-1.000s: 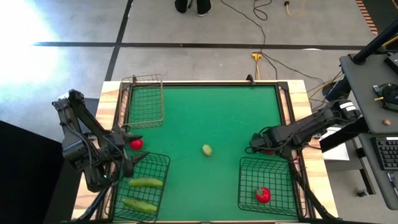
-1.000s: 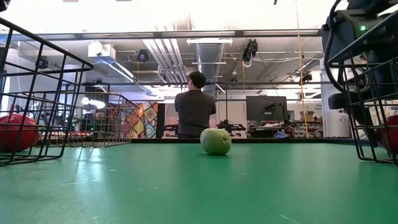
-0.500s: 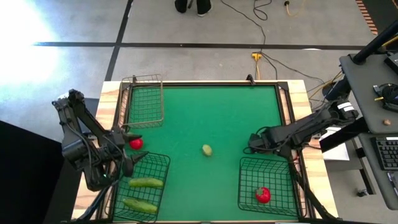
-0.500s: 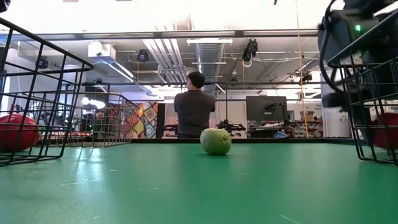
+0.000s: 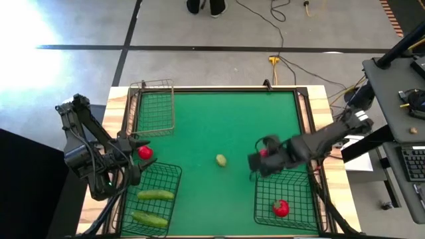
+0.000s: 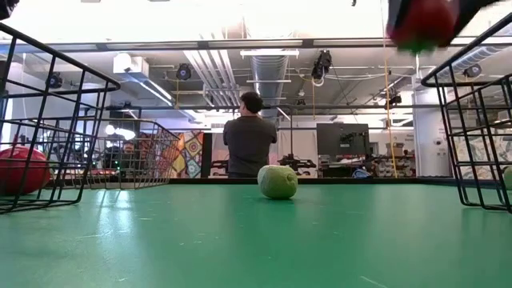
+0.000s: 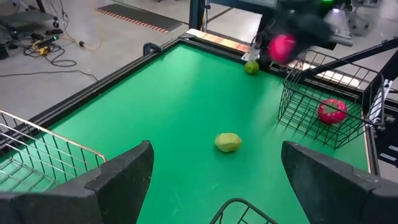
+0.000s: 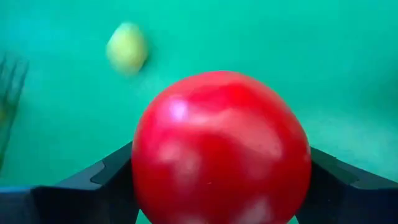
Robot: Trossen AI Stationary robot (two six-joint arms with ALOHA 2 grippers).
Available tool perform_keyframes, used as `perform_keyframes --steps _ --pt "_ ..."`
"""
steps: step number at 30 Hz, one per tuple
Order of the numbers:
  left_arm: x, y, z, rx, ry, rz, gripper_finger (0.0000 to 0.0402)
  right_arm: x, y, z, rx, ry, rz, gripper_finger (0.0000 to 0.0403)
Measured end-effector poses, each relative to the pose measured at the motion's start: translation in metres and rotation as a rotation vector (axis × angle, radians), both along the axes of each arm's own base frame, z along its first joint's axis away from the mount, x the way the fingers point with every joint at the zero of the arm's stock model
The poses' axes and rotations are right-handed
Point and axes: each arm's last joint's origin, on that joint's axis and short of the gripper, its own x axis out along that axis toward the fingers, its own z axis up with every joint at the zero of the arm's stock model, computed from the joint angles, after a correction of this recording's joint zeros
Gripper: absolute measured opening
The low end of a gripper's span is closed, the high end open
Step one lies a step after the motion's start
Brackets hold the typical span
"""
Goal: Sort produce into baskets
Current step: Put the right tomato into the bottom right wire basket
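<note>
My right gripper point(image 5: 261, 158) is shut on a red tomato point(image 8: 221, 155), held above the table between the pale yellow-green fruit point(image 5: 220, 160) and the near right basket point(image 5: 302, 179); it shows high up in the low view point(image 6: 420, 20). That basket holds another red tomato point(image 5: 281, 208). My left gripper point(image 7: 217, 186) is open and empty at the table's left edge, next to a third red tomato point(image 5: 144, 152) on the cloth. Two green cucumbers point(image 5: 155, 195) lie in the near left basket point(image 5: 169, 174). My right gripper pinches the red tomato by its two opposite sides point(image 8: 146, 168) between its two fingers point(image 8: 93, 180). The fingers come from the table's right side, slanting down. The tomato is lifted clear of the table.
A narrow wire basket point(image 5: 154, 106) stands at the far left. A second small green fruit point(image 7: 251, 67) lies near the table's right edge behind the right arm. A person point(image 6: 250, 140) stands in the room beyond the table. Open green cloth lies in the middle and far part.
My right gripper has risen from the table with the red tomato, which is now lifted clear, and has gone toward the table's left edge, along the far side of the near right basket.
</note>
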Motion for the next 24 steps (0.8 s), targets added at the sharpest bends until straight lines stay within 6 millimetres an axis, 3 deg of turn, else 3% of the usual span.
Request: perform_keyframes --steps 5,11,17,24 --pt "0.0 0.0 0.0 0.003 0.001 -0.001 0.0334 0.01 0.064 0.002 0.089 0.064 0.12 0.0299" --pt "0.0 0.0 0.0 0.037 0.016 -0.016 0.0334 -0.008 0.117 -0.031 0.164 0.288 0.135 0.0304" --pt "0.0 0.0 0.0 0.043 0.019 -0.018 0.0334 -0.025 0.118 -0.066 0.129 0.388 0.018 0.0307" --pt "0.0 -0.002 -0.002 0.016 0.049 -0.023 0.0334 -0.039 0.104 -0.095 0.208 0.33 -0.018 0.0309"
